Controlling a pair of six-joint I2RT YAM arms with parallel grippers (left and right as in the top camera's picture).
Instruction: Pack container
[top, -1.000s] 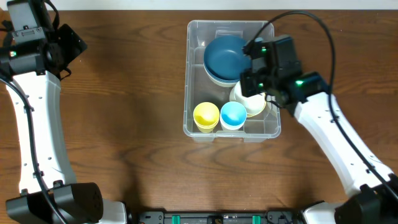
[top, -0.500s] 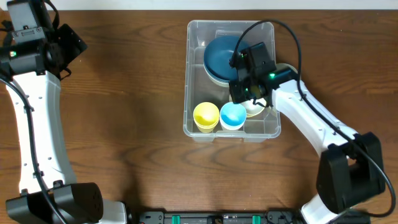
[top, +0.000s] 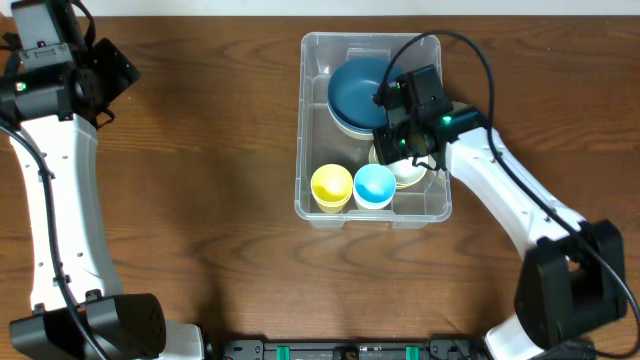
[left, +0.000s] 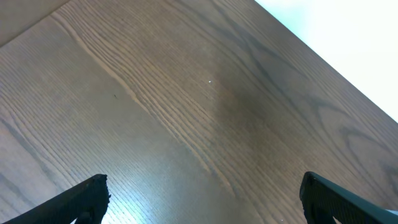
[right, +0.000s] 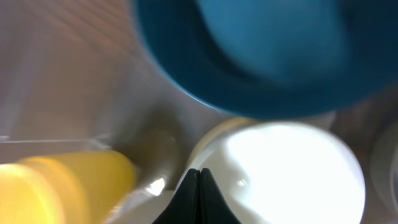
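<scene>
Your container (top: 303, 130) sits mid-worktop (top: 200, 200), with a yellow cup (top: 331, 186) and a blue cup (top: 375, 184) inside. Right jaws are pinched together over its white bowl (right: 286, 168); left jaws gape wide above the worktop, far left.

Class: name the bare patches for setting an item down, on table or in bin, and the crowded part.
Free: wooden table between left arm and clear plastic bin; inside, a strip along its left wall behind the yellow cup. Crowded: the rest, with dark blue bowl, white bowl, light blue cup, right gripper.
</scene>
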